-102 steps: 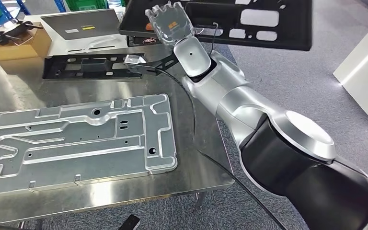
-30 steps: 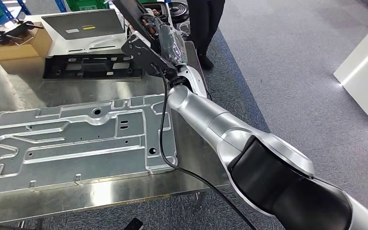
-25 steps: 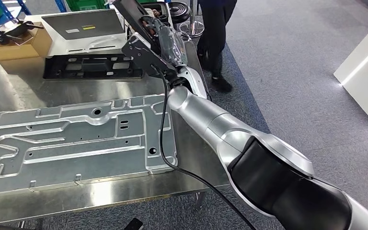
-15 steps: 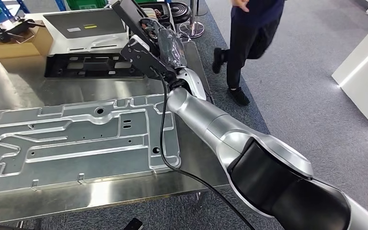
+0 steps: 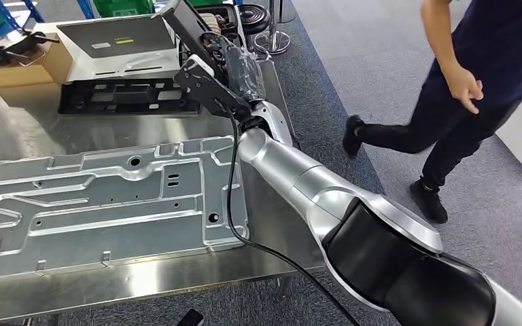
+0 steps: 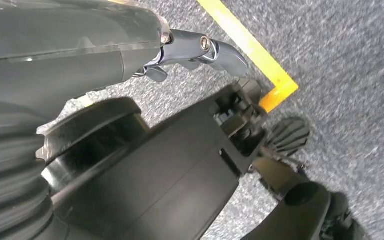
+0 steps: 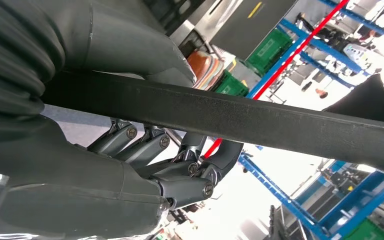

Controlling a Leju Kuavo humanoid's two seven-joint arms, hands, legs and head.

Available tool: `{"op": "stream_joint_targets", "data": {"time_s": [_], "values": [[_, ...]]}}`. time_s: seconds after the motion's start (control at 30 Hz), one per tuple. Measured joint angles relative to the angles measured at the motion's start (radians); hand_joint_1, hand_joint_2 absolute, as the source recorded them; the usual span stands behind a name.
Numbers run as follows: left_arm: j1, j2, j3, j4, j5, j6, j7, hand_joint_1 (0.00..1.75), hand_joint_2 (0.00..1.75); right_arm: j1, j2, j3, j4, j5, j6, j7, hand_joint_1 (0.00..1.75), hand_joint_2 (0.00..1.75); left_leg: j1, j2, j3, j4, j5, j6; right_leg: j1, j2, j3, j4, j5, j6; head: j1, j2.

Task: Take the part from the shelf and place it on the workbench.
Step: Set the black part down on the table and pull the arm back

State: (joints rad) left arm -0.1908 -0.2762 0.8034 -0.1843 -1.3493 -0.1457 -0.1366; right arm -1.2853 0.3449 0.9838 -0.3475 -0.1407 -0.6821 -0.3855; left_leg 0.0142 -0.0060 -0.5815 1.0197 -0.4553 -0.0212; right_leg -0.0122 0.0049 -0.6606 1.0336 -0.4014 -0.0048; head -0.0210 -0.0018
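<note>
The black part (image 5: 189, 27) is up in the air in the right hand (image 5: 234, 64), tilted steeply on edge above the far right end of the steel surface (image 5: 143, 272). Its long axis runs from the hand up and away past the black frame (image 5: 119, 96) lying flat on the surface. That frame is the landmark here: the held part hangs just above and to the right of the frame's right end, not touching it, while the large aluminium panel (image 5: 109, 204) lies on the near side of the frame.

In the right wrist view the fingers (image 7: 180, 170) curl under a long black bar of the part (image 7: 260, 122) and the thumb presses from the other side, so the hold is clenched around the bar.

The left hand (image 6: 190, 47) hangs down over grey carpet, well away from the frame; its fingers look loosely curled with nothing in them.

A person (image 5: 476, 88) walks past on the right.

To set the part down, the right hand likely needs to roll it flat.
</note>
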Motion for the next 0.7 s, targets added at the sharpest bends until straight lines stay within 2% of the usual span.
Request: {"op": "stream_joint_targets", "data": {"time_s": [0.07, 0.17, 0.2, 0.23, 0.27, 0.33, 0.4, 0.53, 0.7], "values": [[0.000, 0.000, 0.000, 0.000, 0.000, 0.000, 0.001, 0.00, 1.75, -0.001, 0.001, 0.000, 0.001, 0.000, -0.001, -0.002, 1.75, 1.75, 0.002, 0.001, -0.017, 0.042, -0.030, -0.008, -0.003, 0.000, 0.004, -0.006, 0.001, -0.012, 0.000, 0.000], [0.000, 0.000, 0.000, 0.000, -0.004, 0.001, 0.000, 0.00, 1.75, 0.001, 0.003, 0.000, 0.003, -0.001, -0.002, -0.004, 1.75, 1.75, 0.003, 0.001, -0.108, 0.231, -0.114, -0.013, 0.001, 0.000, 0.007, -0.007, -0.003, -0.022, 0.000, 0.000], [0.001, 0.000, 0.000, 0.000, -0.006, 0.003, -0.002, 0.00, 1.75, 0.003, 0.003, 0.000, 0.004, -0.001, -0.002, -0.004, 1.75, 1.75, 0.003, 0.001, -0.134, 0.276, -0.123, -0.013, 0.003, 0.000, 0.007, -0.007, -0.004, -0.023, 0.000, 0.000], [0.001, 0.000, 0.000, 0.000, -0.008, 0.004, -0.003, 0.00, 1.75, 0.004, 0.003, 0.000, 0.005, -0.002, -0.002, -0.004, 1.75, 1.75, 0.003, 0.001, -0.143, 0.285, -0.112, -0.012, 0.005, 0.000, 0.008, -0.006, -0.004, -0.024, 0.000, 0.000], [0.001, 0.000, 0.000, 0.000, -0.009, 0.006, -0.005, 0.00, 1.75, 0.005, 0.003, 0.000, 0.006, -0.002, -0.002, -0.004, 1.75, 1.75, 0.003, 0.001, -0.132, 0.253, -0.083, -0.009, 0.006, 0.001, 0.010, -0.005, -0.006, -0.024, 0.000, 0.000], [0.000, 0.000, 0.000, 0.000, -0.013, 0.010, -0.006, 0.00, 1.75, 0.005, 0.003, 0.000, 0.007, -0.001, -0.002, -0.006, 1.75, 1.75, 0.002, 0.002, -0.073, 0.120, -0.011, -0.001, 0.007, 0.002, 0.015, -0.003, -0.009, -0.021, 0.000, 0.000], [-0.001, 0.000, 0.000, 0.000, -0.015, 0.013, -0.007, 0.00, 1.75, 0.005, 0.003, 0.000, 0.008, 0.002, 0.001, -0.006, 1.75, 1.75, -0.003, 0.001, -0.031, 0.023, 0.021, 0.008, 0.010, 0.003, 0.014, -0.001, -0.009, -0.013, 0.000, 0.000], [0.002, -0.001, 0.000, 0.000, -0.010, 0.020, -0.009, 0.00, 1.75, 0.007, 0.003, 0.024, 0.012, 0.056, 0.017, 0.035, 1.75, 1.75, -0.006, -0.004, -0.025, 0.001, 0.024, 0.011, 0.014, 0.002, 0.010, -0.002, -0.007, -0.015, 0.000, 0.000], [0.004, -0.001, 0.001, 0.000, 0.003, 0.022, -0.010, 0.00, 1.75, 0.009, 0.003, 0.112, 0.011, 0.138, 0.070, 0.078, 1.75, 1.75, -0.010, -0.005, -0.026, 0.001, 0.025, 0.019, 0.011, 0.001, 0.015, -0.011, -0.002, -0.007, 0.000, 0.000]]}}
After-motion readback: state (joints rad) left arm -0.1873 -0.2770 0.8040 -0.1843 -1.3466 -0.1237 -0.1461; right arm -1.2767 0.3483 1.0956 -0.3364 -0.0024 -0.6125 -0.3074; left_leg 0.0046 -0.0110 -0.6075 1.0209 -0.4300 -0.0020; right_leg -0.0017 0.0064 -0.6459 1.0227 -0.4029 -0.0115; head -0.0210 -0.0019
